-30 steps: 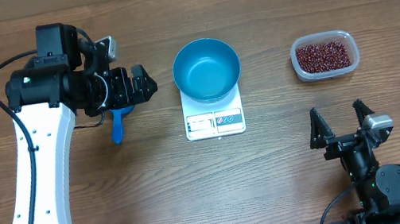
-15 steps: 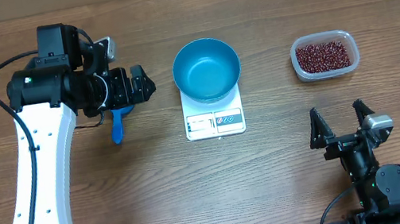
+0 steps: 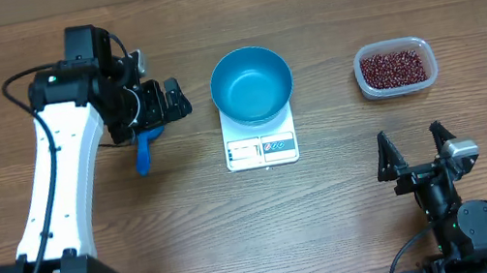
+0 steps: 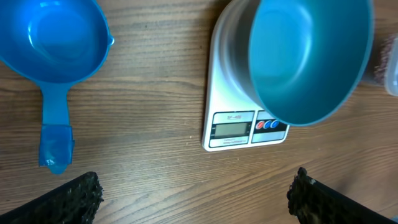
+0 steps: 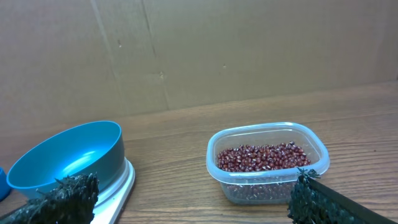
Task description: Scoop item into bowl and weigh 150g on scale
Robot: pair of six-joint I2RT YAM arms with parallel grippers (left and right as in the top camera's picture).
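The bright blue bowl (image 3: pixel 251 83) stands empty on the white scale (image 3: pixel 261 149) at the table's middle. In the left wrist view the bowl (image 4: pixel 311 56) and the scale (image 4: pixel 239 127) lie right of the small blue scoop (image 4: pixel 56 37). My left gripper (image 3: pixel 173 100) hangs open over the scoop (image 3: pixel 141 153), whose handle sticks out toward the front; bare wood shows between its jaws (image 4: pixel 196 199). The red-brown beans (image 3: pixel 394 67) fill a clear tub (image 5: pixel 267 162) at the back right. My right gripper (image 3: pixel 412 149) rests open near the front edge, pointing at the tub, its jaws (image 5: pixel 193 199) empty.
Brown cardboard (image 5: pixel 199 50) walls the table's far side. The left arm's white link (image 3: pixel 50 216) spans the left part of the table. Bare wood lies between the scale and the tub (image 3: pixel 397 83).
The left arm has swung its white link to the right, and its gripper has shifted slightly toward the back. The right arm, bowl, scale and tub are unmoved.
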